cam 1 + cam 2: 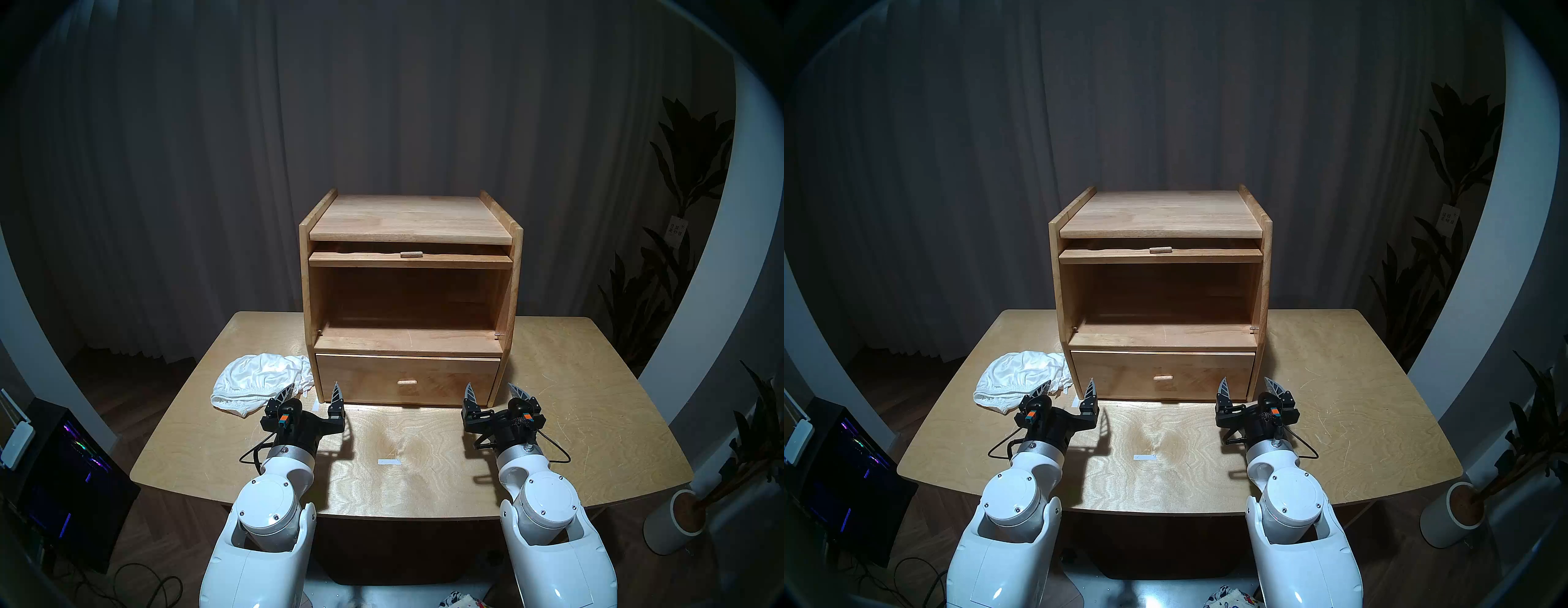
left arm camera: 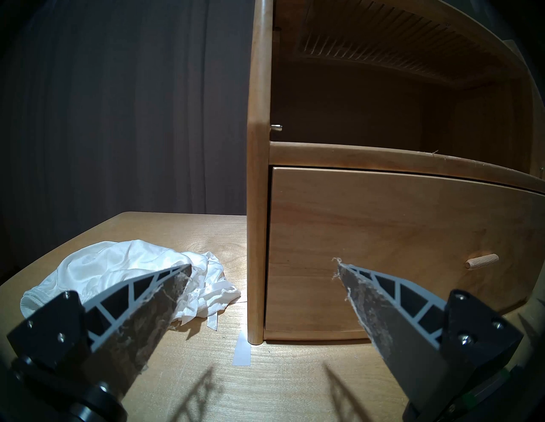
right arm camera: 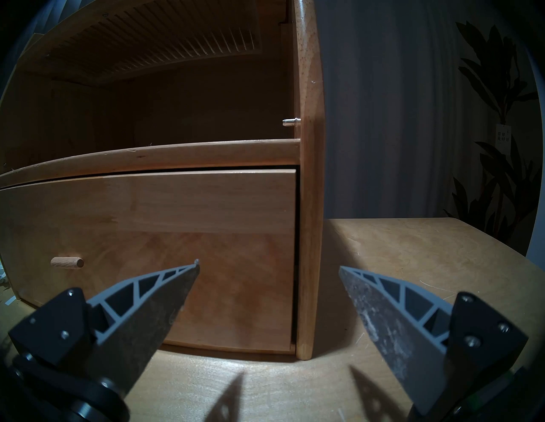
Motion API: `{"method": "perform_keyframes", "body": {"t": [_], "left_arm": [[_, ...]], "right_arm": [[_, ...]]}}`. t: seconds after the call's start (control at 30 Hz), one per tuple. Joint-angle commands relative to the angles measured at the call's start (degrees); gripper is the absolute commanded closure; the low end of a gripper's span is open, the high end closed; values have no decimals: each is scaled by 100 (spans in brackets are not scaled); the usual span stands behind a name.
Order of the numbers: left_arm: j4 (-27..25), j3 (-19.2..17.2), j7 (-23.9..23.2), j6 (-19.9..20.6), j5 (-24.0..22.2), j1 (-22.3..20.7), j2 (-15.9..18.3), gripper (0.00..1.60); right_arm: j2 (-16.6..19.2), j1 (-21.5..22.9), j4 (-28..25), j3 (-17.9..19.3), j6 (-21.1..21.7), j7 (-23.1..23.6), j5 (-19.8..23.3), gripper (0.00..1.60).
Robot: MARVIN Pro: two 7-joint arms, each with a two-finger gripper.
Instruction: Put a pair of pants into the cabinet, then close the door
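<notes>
The left hand (image 1: pixel 313 391) hovers over the counter (image 1: pixel 594 407) with its fingers spread wide and nothing between them, just short of the cabinet's (image 1: pixel 409 214) left front corner. The right hand (image 1: pixel 495 392) hangs the same way, wide and empty, before the right front corner. Between the two arms the counter lies bare except for a small white strip (image 1: pixel 389 462).

The pants (image 1: pixel 259 381) lie crumpled on the counter to the left of the cabinet, close against its side near the drawer (image 1: pixel 407 378), with the left hand's outer finger in front of them in the head views. The upper compartment stands open and empty. The door (image 1: pixel 409 258) is pushed back flat under the top board, only its front edge and knob showing.

The left wrist view adds the ribbed underside of that door overhead, a metal pin on the inner left wall, and a white tape strip (image 2: pixel 242 347) at the cabinet's foot. The right wrist view shows a matching pin (image 3: pixel 291 121) on the right wall and free counter beyond the cabinet's right edge.
</notes>
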Motion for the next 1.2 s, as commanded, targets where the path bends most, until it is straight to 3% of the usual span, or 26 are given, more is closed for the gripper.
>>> {"method": "perform_keyframes", "body": {"t": [0.0,0.17,0.37,0.53,0.8,1.17], "left_arm": [[-591,65,258,57,768,361,344,0],[-982,90,448,186,1722,787,793,0],[-1407,195,236,261,2881,1245,1237,0],[-1747,-99,-130,298,3618,1441,1563,0],[-2265,-1070,-913,568,3698,1302,2121,0],[-1988,-1801,-2285,1207,3575,1047,2790,0]], "right_arm": [[-2,16,-100,4,-15,-3,2,0],[-2,23,-86,4,-21,-1,1,0],[-2,36,-62,4,-26,0,1,0],[-2,43,-47,4,-29,2,0,0],[-2,57,-7,3,-28,5,-1,0],[-2,73,18,4,-34,9,0,0]]}}
